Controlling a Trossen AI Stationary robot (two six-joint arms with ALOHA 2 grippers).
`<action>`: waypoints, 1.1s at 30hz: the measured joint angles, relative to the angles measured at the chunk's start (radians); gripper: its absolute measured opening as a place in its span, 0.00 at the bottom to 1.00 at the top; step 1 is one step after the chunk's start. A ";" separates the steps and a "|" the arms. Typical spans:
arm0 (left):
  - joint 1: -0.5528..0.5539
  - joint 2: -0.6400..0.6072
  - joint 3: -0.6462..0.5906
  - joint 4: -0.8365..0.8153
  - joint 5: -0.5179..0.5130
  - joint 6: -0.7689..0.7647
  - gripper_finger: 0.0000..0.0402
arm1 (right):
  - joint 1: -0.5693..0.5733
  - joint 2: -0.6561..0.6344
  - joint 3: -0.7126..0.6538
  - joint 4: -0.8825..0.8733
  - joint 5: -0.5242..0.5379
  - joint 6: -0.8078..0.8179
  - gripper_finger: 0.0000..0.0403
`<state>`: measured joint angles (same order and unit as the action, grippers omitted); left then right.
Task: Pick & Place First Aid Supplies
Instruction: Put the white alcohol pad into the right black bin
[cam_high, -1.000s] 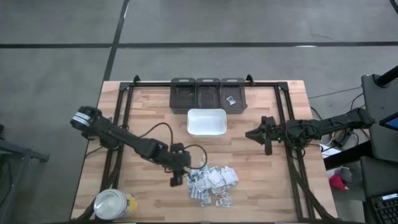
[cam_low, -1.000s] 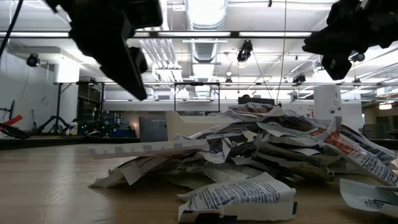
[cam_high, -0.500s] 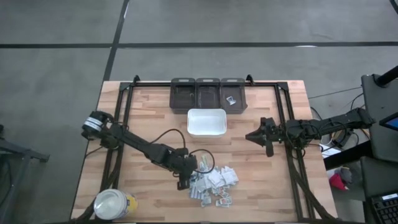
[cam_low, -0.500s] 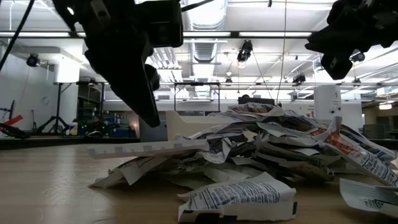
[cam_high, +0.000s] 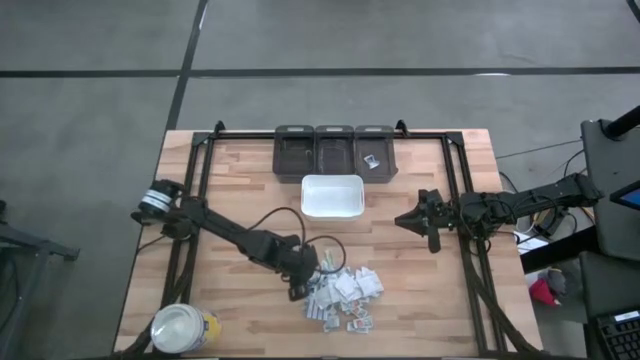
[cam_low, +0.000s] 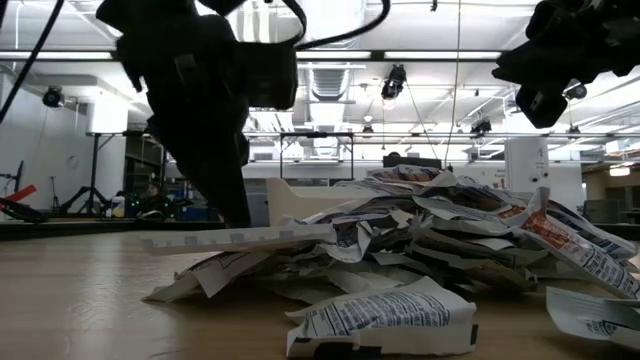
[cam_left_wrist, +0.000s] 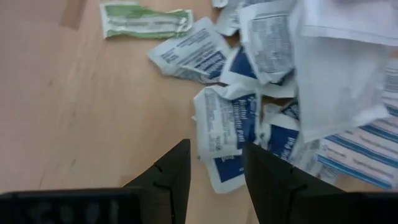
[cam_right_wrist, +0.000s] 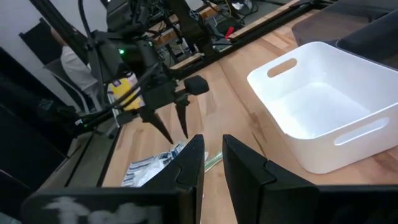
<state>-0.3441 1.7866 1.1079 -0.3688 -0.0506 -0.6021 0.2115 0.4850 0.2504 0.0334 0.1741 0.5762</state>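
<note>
My left end effector (cam_left_wrist: 214, 180) open, empty, over packets (cam_left_wrist: 225, 127); overlapping heap risks double pick, scatter.

I see a white rectangular tray (cam_high: 332, 196) near the middle of the wooden surface (cam_high: 240, 170). Three dark bins (cam_high: 335, 148) sit behind it; a white-lidded yellow jar (cam_high: 184, 328) stands at one near corner.

Left tool (cam_high: 297, 292) has lowered, seemingly onto the packets (cam_high: 343, 295).

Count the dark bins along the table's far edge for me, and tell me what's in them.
3, side by side beyond the white tray: left bin, middle bin, right bin. Only the right one shows a packet.
</note>
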 joint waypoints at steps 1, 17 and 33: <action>0.002 0.001 0.000 -0.001 -0.001 -0.006 0.34 | 0.000 0.000 0.000 0.000 0.000 0.000 0.14; 0.004 0.026 0.000 0.001 -0.018 -0.028 0.34 | 0.000 0.000 0.000 -0.007 0.000 -0.003 0.14; 0.005 0.073 0.001 -0.005 -0.029 -0.057 0.18 | 0.000 0.001 0.000 -0.030 0.000 0.000 0.14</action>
<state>-0.3389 1.8599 1.1091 -0.3740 -0.0795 -0.6590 0.2115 0.4858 0.2504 0.0036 0.1745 0.5758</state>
